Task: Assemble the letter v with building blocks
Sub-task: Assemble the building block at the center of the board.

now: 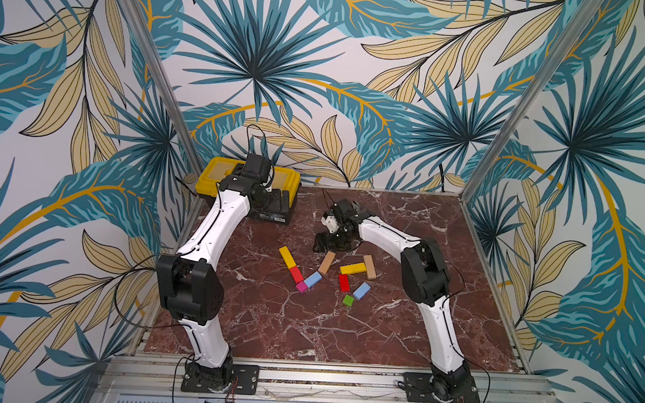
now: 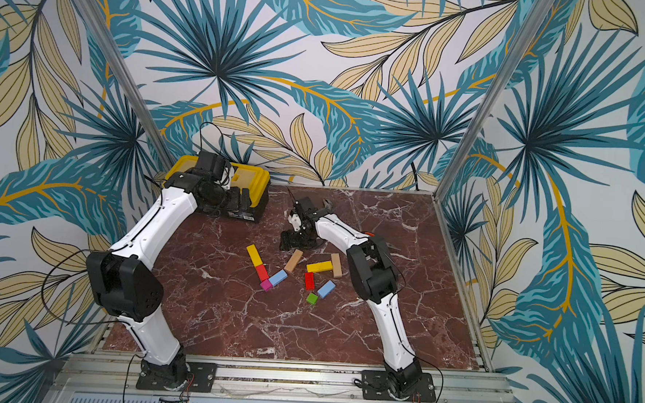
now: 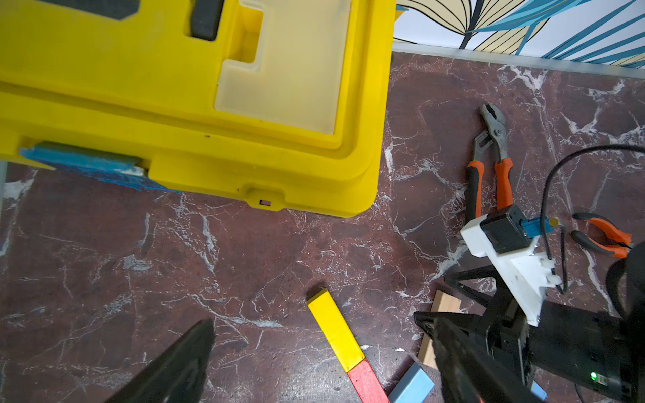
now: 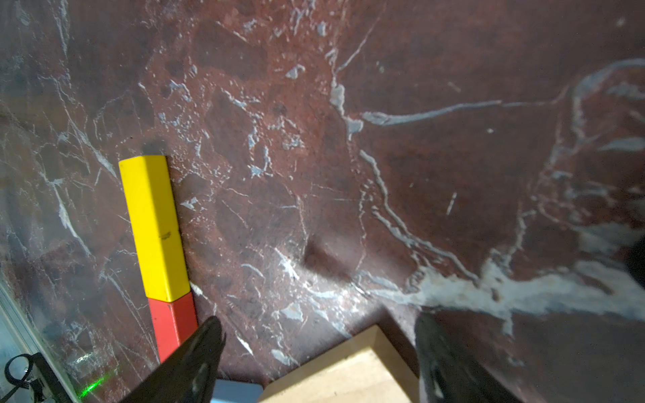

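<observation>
In both top views the letter v lies flat on the marble: a yellow bar (image 1: 287, 256) and a red block (image 1: 296, 274) form one arm, and a magenta cube (image 1: 301, 286) is the point. A light-blue block (image 1: 312, 279) and a plain-wood bar (image 1: 327, 262) make the other arm. My right gripper (image 1: 324, 244) is open over that bar's far end. The bar (image 4: 349, 370) lies between the fingers with a gap on each side. My left gripper (image 1: 277, 204) hangs open and empty by the toolbox, high above the yellow bar (image 3: 335, 328).
Several spare building blocks lie right of the V: a yellow bar (image 1: 352, 268), a wood bar (image 1: 369, 266), a red block (image 1: 343, 282), a light-blue block (image 1: 361, 290) and a green cube (image 1: 348, 300). A yellow toolbox (image 1: 284, 177) stands at the back left. Orange-handled pliers (image 3: 488, 164) lie behind the right arm.
</observation>
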Tool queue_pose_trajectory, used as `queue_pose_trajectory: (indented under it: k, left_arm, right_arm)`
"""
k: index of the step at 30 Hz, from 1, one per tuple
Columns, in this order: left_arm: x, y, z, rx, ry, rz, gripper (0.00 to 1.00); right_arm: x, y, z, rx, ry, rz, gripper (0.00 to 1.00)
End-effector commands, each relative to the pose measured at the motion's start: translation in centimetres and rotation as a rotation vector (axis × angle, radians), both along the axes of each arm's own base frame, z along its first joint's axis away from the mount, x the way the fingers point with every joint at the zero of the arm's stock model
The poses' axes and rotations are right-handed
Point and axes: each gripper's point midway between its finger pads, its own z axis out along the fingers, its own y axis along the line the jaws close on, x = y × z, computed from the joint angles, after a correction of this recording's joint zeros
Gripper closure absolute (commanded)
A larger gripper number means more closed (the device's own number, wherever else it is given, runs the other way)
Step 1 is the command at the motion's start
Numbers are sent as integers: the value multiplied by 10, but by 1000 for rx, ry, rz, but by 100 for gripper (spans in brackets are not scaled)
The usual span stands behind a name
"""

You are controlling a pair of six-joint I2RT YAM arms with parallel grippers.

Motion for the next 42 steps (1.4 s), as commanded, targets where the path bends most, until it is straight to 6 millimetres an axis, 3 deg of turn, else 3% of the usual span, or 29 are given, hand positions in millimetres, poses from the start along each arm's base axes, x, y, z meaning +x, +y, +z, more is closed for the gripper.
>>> queue_pose_trajectory:
  k: [1,14,23,32,42]
  left_arm:
    - [-4,5,16,-2,-42,6,1]
    - [-6,4,18,-9,-44,1,1]
    - [-6,4,18,-8,-44,-1,1]
    - [-6,4,17,-6,-41,-3,1]
    - [-5,4,16,-6,-40,-2,0]
  right_arm:
    - [-17,-9,-6,-27,53,3,13]
    - [-25,-12,-2,-22,56,2,13]
    - [-20,-12,4,-30,34,6,13]
    - [-12,-6,10,-23,22,18,13]
    - [-20,0,6,2,50,37,12]
